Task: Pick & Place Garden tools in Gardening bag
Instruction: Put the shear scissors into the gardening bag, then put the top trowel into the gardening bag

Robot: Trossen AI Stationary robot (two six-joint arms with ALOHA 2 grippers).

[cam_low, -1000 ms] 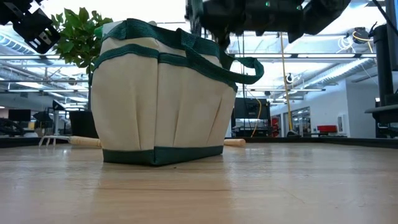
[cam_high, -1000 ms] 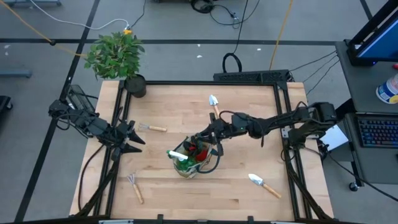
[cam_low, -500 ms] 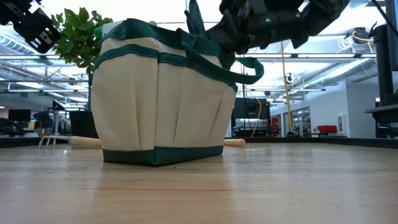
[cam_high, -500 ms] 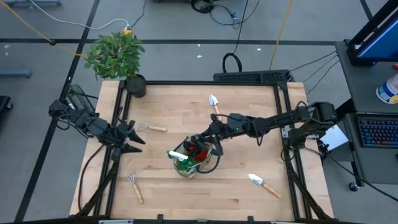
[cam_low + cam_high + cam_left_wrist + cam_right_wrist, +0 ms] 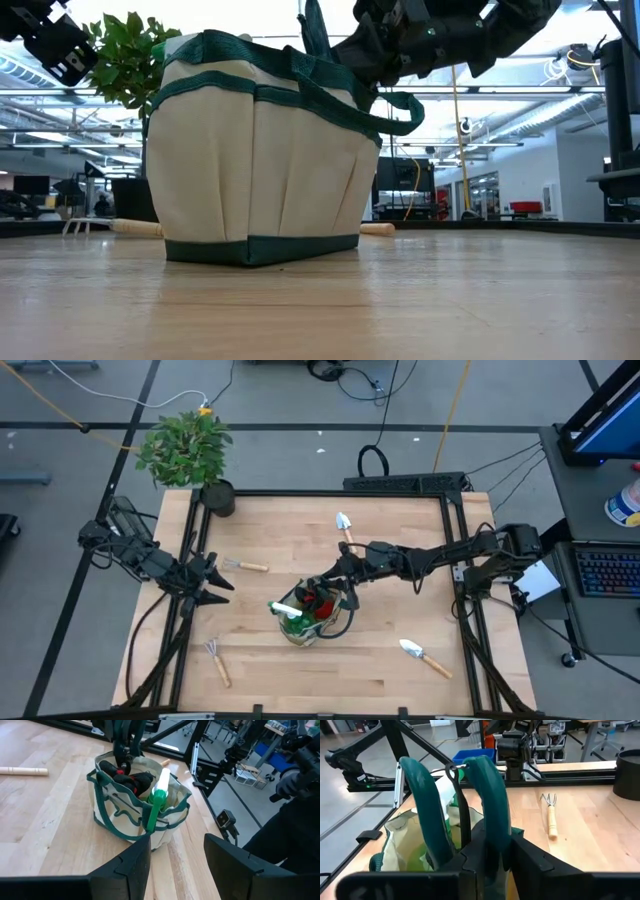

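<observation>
The beige gardening bag (image 5: 312,618) with green trim stands mid-table; it also shows in the low view (image 5: 255,160). Inside it are a green spray bottle with a white head (image 5: 159,787) and red-and-black gloves (image 5: 127,776). My right gripper (image 5: 328,582) hangs over the bag's far right rim, shut on pruning shears with dark green handles (image 5: 487,790). My left gripper (image 5: 175,855) is open and empty, above the table's left side (image 5: 215,586). My right gripper pinches the shears between its two fingers where the two green handles come together (image 5: 482,845). The handles (image 5: 422,800) run on forward past the fingertips. The gripper slants down from the table's right side. The shears are lifted over the bag's opening, one handle (image 5: 314,30) standing above the rim.
A small rake (image 5: 245,565) lies left of the bag and a hand fork (image 5: 217,658) near the front left. One trowel (image 5: 345,525) lies far of the bag, another (image 5: 425,657) at the front right. A potted plant (image 5: 190,450) stands at the far left corner.
My right gripper has tipped and turned over the bag with the shears, so that a green handle now stands above the bag's rim in the low view. For the last half second it has kept still.
</observation>
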